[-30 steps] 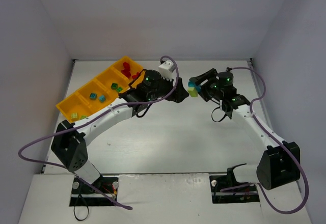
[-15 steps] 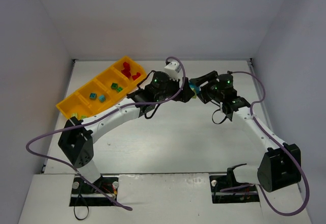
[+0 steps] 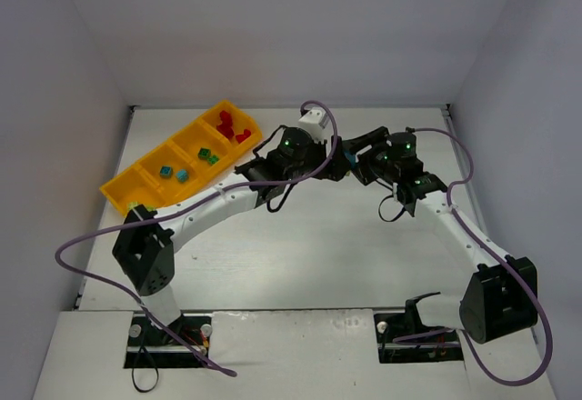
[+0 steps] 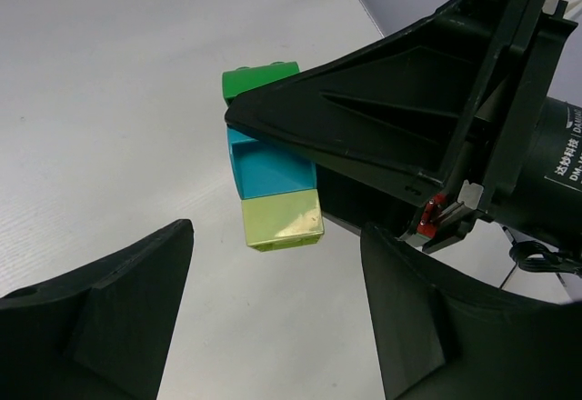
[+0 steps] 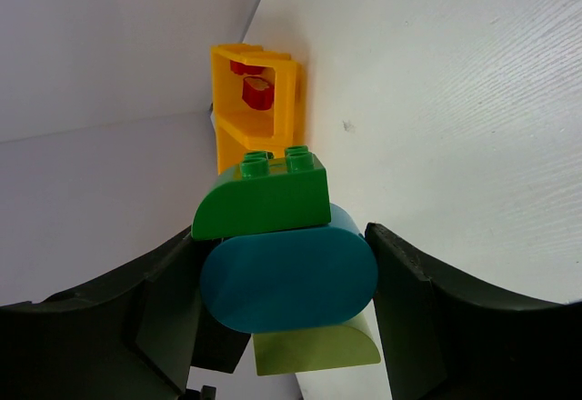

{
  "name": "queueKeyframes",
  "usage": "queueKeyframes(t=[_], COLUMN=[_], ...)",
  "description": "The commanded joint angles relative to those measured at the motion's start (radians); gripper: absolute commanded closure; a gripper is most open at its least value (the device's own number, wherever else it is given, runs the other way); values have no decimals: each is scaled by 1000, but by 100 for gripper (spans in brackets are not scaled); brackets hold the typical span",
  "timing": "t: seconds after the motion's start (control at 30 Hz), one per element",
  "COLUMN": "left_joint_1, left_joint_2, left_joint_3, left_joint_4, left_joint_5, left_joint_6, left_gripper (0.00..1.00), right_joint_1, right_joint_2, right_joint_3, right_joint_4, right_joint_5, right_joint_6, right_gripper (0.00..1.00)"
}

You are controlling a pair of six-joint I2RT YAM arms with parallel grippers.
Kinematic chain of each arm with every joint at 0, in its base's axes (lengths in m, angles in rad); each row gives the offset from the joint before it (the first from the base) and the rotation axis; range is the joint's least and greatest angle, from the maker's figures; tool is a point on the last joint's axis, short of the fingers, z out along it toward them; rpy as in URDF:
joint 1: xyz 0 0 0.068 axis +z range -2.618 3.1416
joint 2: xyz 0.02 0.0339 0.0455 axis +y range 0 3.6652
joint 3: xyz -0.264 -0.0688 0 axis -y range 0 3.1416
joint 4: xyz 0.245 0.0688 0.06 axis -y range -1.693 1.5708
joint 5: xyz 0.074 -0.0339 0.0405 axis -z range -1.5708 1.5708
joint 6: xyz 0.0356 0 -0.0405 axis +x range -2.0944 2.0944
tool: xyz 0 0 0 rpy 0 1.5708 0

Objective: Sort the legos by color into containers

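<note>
The right tool [image 5: 286, 282] is clamped on a stack [image 4: 271, 159] of three legos: a green brick [image 5: 264, 200] on top, a rounded blue brick [image 5: 289, 277] in the middle with a finger pressed to each side, and a yellow-green brick [image 5: 314, 350] underneath. The stack is held just past the tray [image 3: 118, 186] on its red-brick end, apart from the tray wall.

The left tool [image 4: 273, 300] has come to the same spot beyond that end of the tray. Its fingers are spread wide and grip nothing, and the stack shows ahead of the gap, touching neither finger.

Inside the tray, red bricks [image 3: 232, 130] fill the compartment nearest the stack. Next along are green bricks [image 3: 208, 155], then blue bricks [image 3: 173, 173]. The last compartment is partly hidden by the left arm [image 3: 145, 255]. The tray lies slantwise on the white bench [image 3: 300, 255].
</note>
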State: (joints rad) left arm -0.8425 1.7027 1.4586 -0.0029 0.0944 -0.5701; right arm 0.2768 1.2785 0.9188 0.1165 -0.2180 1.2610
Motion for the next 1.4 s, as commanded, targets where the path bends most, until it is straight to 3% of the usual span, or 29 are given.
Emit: queueKeyframes(t=[0.0,0.23,0.47,0.6,0.7,1.37], left_joint_1=[-13,-17,-18,-18,-18,-18], left_joint_2=[-3,14,3,-2,-15,-132], left_joint_3=[66,82,71,63,39,-126], left_joint_4=[44,34,41,58,73,101], left_joint_5=[-12,-9,-13,4,7,7], left_joint_6=[-25,-37,-42,-50,-54,-93], left_gripper=[32,46,84,97,100,100], right_joint_1=[5,13,15,18,18,-19], right_joint_2=[-39,-33,-30,-31,-36,-51], right_joint_3=[15,12,11,5,-3,-31], right_joint_4=[81,86,91,94,95,97], right_joint_5=[-6,-3,3,14,25,94], right_joint_6=[18,21,21,29,31,31], right_gripper=[100,100,100,100,100,100])
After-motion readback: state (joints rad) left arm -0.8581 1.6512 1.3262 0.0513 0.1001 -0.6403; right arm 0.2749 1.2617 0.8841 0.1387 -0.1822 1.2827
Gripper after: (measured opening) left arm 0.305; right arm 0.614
